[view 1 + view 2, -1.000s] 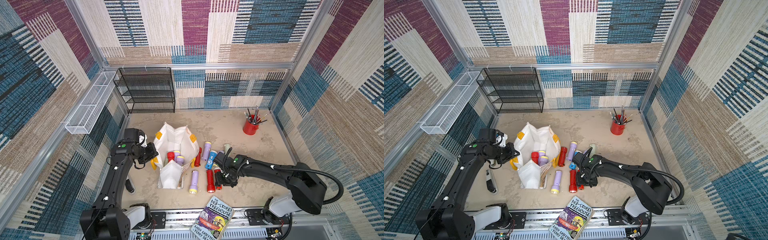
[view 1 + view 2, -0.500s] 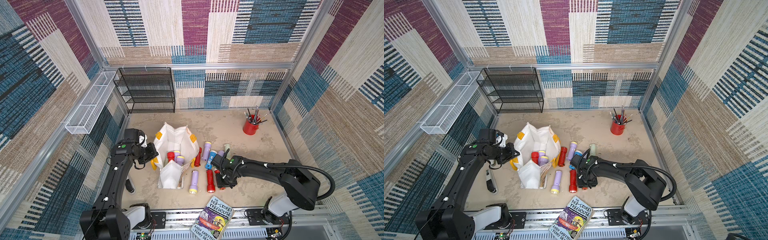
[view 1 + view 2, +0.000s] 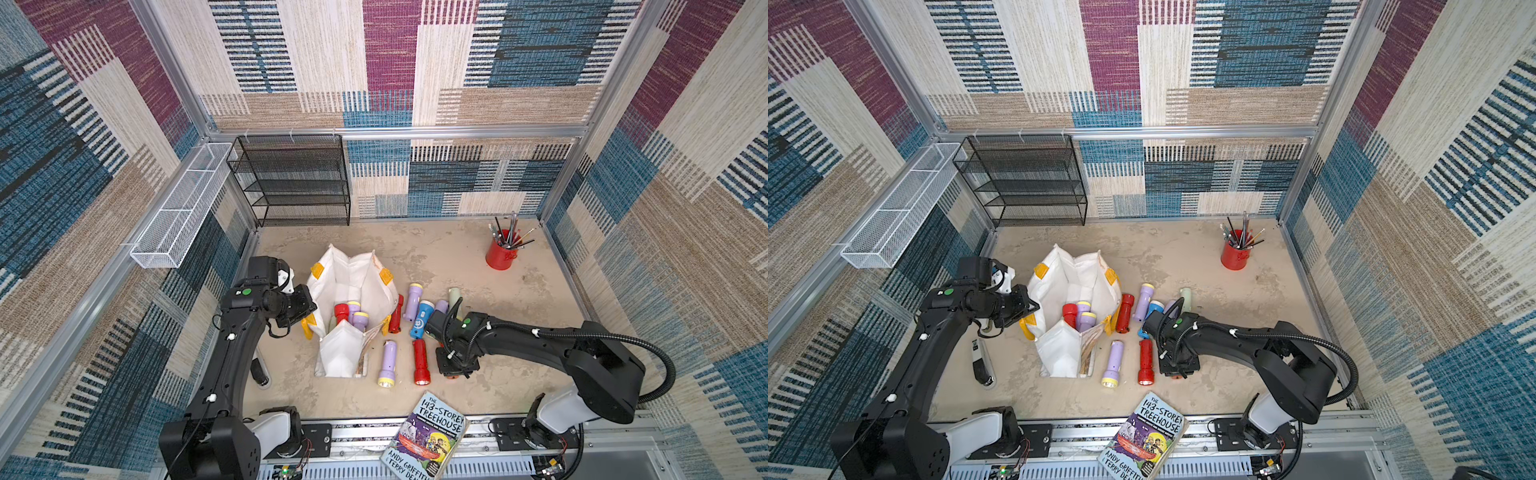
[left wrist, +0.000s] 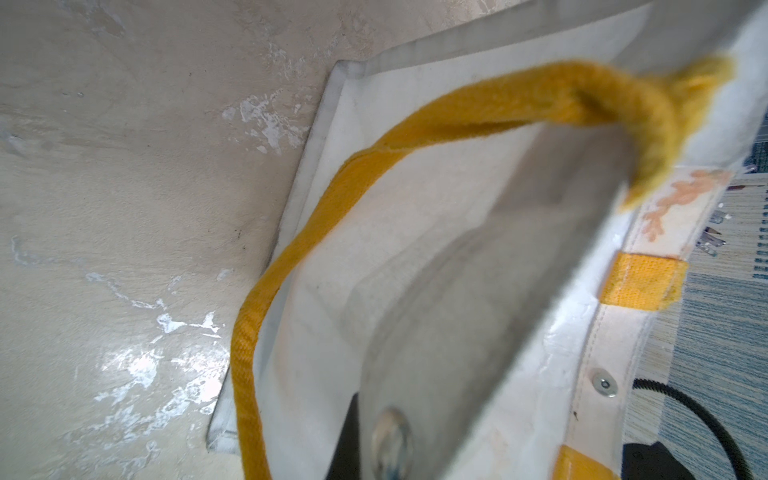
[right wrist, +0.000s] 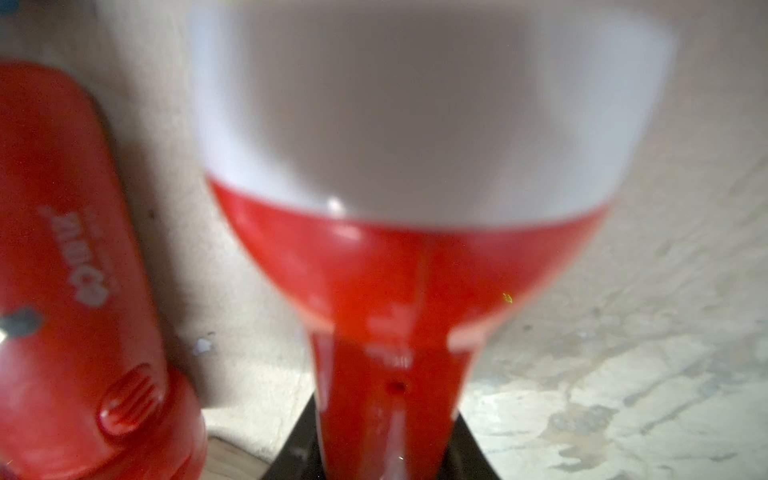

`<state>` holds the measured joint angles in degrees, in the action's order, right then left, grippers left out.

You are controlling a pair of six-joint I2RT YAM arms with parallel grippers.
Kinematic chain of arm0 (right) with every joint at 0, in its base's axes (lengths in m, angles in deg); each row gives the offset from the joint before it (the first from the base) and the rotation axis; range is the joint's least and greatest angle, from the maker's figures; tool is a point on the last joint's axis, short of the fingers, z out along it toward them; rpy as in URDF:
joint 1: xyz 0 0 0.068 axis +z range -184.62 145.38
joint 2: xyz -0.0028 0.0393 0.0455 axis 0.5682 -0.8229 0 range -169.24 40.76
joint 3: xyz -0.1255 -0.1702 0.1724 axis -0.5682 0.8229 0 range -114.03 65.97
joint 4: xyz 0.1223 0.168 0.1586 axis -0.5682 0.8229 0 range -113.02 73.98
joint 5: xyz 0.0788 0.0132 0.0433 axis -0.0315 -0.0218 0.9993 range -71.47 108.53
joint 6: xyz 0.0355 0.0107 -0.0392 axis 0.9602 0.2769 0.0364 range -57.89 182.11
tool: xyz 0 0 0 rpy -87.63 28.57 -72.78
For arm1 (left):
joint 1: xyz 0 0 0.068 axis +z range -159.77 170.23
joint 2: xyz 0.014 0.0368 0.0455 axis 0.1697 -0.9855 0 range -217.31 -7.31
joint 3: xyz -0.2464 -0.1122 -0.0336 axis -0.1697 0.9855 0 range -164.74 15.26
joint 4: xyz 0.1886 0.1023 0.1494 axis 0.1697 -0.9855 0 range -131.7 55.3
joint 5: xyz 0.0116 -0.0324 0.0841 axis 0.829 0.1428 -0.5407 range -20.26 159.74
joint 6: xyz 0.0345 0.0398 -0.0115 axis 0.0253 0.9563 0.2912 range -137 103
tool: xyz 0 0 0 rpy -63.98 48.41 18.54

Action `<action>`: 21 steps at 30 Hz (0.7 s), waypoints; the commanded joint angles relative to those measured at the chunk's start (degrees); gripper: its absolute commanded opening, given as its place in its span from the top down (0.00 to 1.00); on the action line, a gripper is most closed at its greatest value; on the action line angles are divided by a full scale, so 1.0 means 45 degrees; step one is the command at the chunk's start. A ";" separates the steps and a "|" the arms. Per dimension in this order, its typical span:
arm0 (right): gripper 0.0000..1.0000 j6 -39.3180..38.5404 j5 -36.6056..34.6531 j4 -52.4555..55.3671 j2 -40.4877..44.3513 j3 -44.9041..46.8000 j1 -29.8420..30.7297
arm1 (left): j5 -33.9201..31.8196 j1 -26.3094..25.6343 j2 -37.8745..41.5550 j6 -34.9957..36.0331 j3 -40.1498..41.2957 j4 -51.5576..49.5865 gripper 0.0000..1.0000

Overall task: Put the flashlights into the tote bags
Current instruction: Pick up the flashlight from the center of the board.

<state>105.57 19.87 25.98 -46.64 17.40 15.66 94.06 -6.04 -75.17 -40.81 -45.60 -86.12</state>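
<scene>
The white tote bag [image 3: 353,282] with yellow handles stands open left of the middle, with a red flashlight [image 3: 340,311] and lilac ones inside. My left gripper [image 3: 307,318] is shut on the bag's near rim by a yellow handle [image 4: 332,208]. In both top views, lilac [image 3: 388,363], red [image 3: 420,361], blue [image 3: 422,320] and pale green [image 3: 1185,297] flashlights lie on the floor right of the bag. My right gripper [image 3: 455,368] is down at the floor, shut on a red flashlight [image 5: 395,291] with a white head. In the top views the gripper hides most of it.
A black mesh rack [image 3: 291,178] stands at the back left and a white wire basket [image 3: 178,208] hangs on the left wall. A red cup of pencils [image 3: 500,253] is at the back right. A book [image 3: 428,436] lies at the front edge, a dark tool [image 3: 982,361] by the left arm.
My right gripper has shifted slightly to the right, and its jaws have narrowed onto the red flashlight. The left arm and the bag have not moved.
</scene>
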 commanded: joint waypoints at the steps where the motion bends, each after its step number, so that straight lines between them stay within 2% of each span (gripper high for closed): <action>1: 0.73 0.0312 -0.0936 0.0644 0.0325 -0.0401 0.0018 | 0.0099 0.0012 0.0004 0.0155 -0.0130 -0.0205 1.00; 12: 0.73 0.0218 -0.3036 0.3044 0.0990 -0.4166 -0.0002 | 0.0133 0.0023 0.0070 0.0233 -0.0245 -0.0293 1.00; 16: 0.72 -0.0959 -0.3615 0.3486 0.0470 -0.6682 -0.0002 | 0.0125 0.0023 0.0045 0.0321 -0.0269 -0.0359 1.00; 21: 0.72 -0.2729 -0.3604 0.3558 -0.0886 -1.0463 -0.0004 | 0.0068 0.0031 0.0059 0.0395 -0.0419 -0.0474 1.00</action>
<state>99.15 5.36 41.58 -48.56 -24.15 15.59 94.04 -6.04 -75.12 -40.64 -46.87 -87.03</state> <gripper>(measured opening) 0.324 0.069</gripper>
